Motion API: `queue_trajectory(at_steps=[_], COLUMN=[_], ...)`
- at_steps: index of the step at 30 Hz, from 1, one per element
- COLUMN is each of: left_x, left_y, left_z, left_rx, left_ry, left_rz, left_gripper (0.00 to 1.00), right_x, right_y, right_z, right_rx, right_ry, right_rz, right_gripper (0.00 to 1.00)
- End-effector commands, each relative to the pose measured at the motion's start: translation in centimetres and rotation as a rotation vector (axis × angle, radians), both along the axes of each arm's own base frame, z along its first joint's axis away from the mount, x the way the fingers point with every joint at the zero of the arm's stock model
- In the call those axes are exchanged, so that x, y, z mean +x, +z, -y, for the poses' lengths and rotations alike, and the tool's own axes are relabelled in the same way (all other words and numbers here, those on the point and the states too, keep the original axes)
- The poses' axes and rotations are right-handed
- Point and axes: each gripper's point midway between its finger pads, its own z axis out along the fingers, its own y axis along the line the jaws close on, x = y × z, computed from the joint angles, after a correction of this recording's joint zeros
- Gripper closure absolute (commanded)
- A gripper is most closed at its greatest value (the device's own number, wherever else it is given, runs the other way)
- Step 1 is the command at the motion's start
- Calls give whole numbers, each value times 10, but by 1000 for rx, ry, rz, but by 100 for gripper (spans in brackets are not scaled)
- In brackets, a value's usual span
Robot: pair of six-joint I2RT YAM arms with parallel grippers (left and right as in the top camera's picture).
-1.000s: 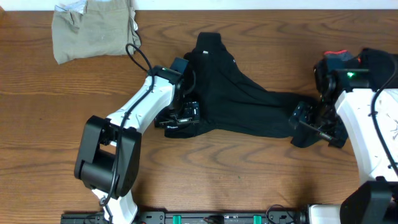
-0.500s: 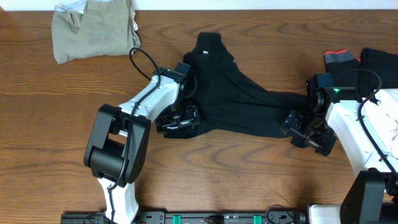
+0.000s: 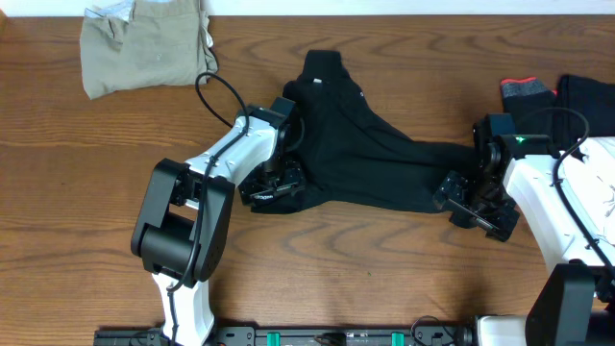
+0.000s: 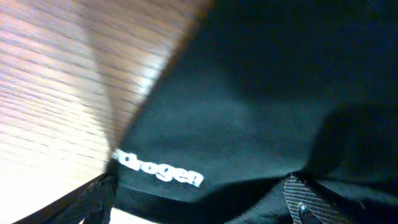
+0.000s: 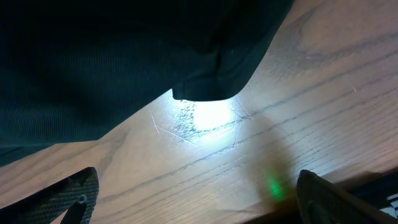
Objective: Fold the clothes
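Note:
The clothes here are chiefly a black garment [image 3: 370, 159] spread across the middle of the table, with a small white logo near its top. My left gripper [image 3: 274, 186] sits at its lower left corner. In the left wrist view that corner, with white print [image 4: 163, 172], lies between my wide-apart fingers [image 4: 303, 198]; the left gripper [image 4: 199, 208] is open. My right gripper [image 3: 471, 202] is at the garment's right end. It [image 5: 199, 205] is open over bare wood, with the black fabric's edge [image 5: 205, 87] just ahead of it.
A folded khaki garment [image 3: 144, 46] lies at the back left. A black garment with red-orange trim [image 3: 527, 92] sits at the back right, beside more dark cloth [image 3: 586, 91]. The wooden table [image 3: 365, 269] shows bare in front of the black garment.
The right arm has swung away from the back right, uncovering the red-trimmed garment, and its gripper has shifted slightly left. The left arm's elbow moved right; its gripper stays at the corner.

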Motion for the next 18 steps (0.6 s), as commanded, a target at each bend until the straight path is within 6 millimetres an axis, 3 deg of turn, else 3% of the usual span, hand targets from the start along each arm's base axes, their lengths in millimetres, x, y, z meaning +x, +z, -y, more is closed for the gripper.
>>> queue_trajectory(at_steps=[1,9,18], left_x=[5,10,7], left_y=[-3,7,0], left_z=[-17,-19,-11], left_rx=[95,78,-12], left_ry=[1,6,-11], left_rz=[28,60,14], left_gripper=[11,11,11], right_x=[-1,-8,-18], right_y=[1,-6,-14], right_z=[-1,-2,-5], right_rx=[4,8,28], right_ry=[40,61,59], right_rz=[3,-16,-43], right_gripper=[1,1,1])
